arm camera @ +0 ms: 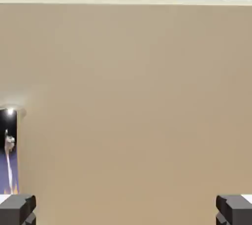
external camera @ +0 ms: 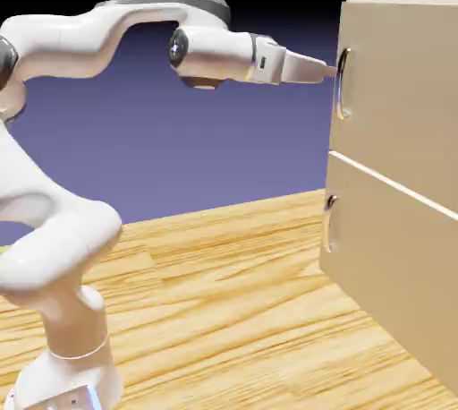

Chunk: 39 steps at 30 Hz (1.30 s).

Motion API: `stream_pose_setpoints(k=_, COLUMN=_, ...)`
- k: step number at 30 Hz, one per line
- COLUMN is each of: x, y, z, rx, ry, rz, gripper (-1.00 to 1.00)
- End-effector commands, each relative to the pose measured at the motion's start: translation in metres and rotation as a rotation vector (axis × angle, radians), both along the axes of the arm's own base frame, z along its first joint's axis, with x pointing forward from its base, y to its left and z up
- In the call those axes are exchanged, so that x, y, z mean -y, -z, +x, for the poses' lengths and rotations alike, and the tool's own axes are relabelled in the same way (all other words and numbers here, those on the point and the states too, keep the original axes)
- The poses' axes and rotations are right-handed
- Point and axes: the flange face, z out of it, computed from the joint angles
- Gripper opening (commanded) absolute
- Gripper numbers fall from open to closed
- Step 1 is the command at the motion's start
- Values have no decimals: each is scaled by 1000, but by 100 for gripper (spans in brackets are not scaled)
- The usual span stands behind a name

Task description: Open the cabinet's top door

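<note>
In the exterior view the tool (external camera: 329, 71) reaches level toward three o'clock, its tip right at the upper end of the handle (external camera: 343, 83) on the top door (external camera: 402, 86) of the cabinet (external camera: 394, 247); contact can't be judged. The handle's long axis runs twelve to six.

In the hand view the fingertips (arm camera: 17, 209) stand wide apart, holding nothing. The door panel (arm camera: 138, 106) fills the frame, and the shiny handle (arm camera: 10, 150) lies at nine o'clock, outside the gap.

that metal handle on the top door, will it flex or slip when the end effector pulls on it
The handle looks like a curved, polished metal bar, so it is probably stiff. Its shine hints it could be slippery under the fingers. Mounted near the top door's edge, a pull would likely swing the flat panel rather than bend it.
</note>
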Motion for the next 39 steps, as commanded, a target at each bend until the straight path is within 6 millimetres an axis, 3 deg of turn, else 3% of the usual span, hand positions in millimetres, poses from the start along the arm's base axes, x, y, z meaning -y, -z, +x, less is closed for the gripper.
stream_pose_setpoints(k=1, x=-4, y=2, z=3, rx=10, ry=-2, rz=-2, gripper=0)
stream_pose_setpoints(k=10, x=-45, y=28, z=34, rx=85, ry=-18, rz=-11, gripper=0)
stream_pose_setpoints(k=19, x=-86, y=74, z=74, rx=134, ry=-26, rz=-6, gripper=0)
stream_pose_setpoints(k=20, x=-86, y=74, z=74, rx=134, ry=-26, rz=-6, gripper=0)
stream_pose_setpoints(k=26, x=-84, y=74, z=124, rx=134, ry=-26, rz=-6, gripper=0)
stream_pose_setpoints(k=27, x=-84, y=74, z=124, rx=134, ry=-26, rz=-6, gripper=-100)
stream_pose_setpoints(k=32, x=-76, y=75, z=97, rx=133, ry=-82, rz=0, gripper=-100)
stream_pose_setpoints(k=39, x=-73, y=73, z=87, rx=134, ry=-99, rz=-1, gripper=-100)
